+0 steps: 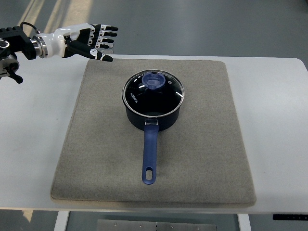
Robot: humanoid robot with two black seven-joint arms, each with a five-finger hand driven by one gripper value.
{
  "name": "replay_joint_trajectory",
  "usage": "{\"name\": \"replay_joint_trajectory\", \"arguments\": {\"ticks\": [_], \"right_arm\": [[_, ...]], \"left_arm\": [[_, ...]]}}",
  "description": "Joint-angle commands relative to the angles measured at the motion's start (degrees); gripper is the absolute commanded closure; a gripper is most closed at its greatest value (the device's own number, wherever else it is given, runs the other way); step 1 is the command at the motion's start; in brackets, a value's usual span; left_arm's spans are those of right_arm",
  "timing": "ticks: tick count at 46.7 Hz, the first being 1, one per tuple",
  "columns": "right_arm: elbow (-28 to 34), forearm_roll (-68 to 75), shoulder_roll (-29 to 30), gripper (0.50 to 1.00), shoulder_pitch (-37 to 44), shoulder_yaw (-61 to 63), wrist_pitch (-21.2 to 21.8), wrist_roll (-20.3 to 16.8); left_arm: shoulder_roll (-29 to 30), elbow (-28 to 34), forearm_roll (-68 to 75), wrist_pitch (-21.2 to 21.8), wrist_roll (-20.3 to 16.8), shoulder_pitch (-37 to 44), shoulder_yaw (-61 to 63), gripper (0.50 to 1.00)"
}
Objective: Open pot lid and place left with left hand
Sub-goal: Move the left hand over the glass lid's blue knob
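Observation:
A dark blue saucepan (153, 115) stands on the grey felt mat (202, 159), its long blue handle (149, 156) pointing toward me. A glass lid (153, 94) with a metal rim covers the pot, and a blue knob (154, 80) sits near the lid's far edge. My left hand (98, 41) hovers above the mat's far left corner, up and to the left of the pot. Its fingers are spread and hold nothing. The right arm does not show.
The mat lies on a white table (33, 139). Bare table surface runs to the left and right of the mat. Grey floor (202, 24) shows beyond the table's far edge.

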Motion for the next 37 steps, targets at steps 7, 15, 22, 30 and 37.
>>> {"name": "replay_joint_trajectory", "arguments": {"ticks": [7,15,22,30,37], "right_arm": [[0.0,0.0,0.0,0.585,0.0,0.0,0.0,0.0],[0.0,0.0,0.0,0.585,0.0,0.0,0.0,0.0],[0.0,0.0,0.0,0.585,0.0,0.0,0.0,0.0],[0.0,0.0,0.0,0.585,0.0,0.0,0.0,0.0],[0.0,0.0,0.0,0.585,0.0,0.0,0.0,0.0]], "left_arm": [[0.1,-7.6,14.3,0.0,0.0,-1.7,0.0,0.508],[0.7,-12.2,21.8,0.0,-0.1,-4.6,0.6,0.508],[2.3,-20.1,28.4,0.0,-0.1,-4.5,0.8,0.508],[2.0,-25.2,34.0,0.0,-0.3,-4.9,2.4,0.508],[1.7,-27.3,35.7,0.0,-0.3,-6.5,2.7,0.508]]}}
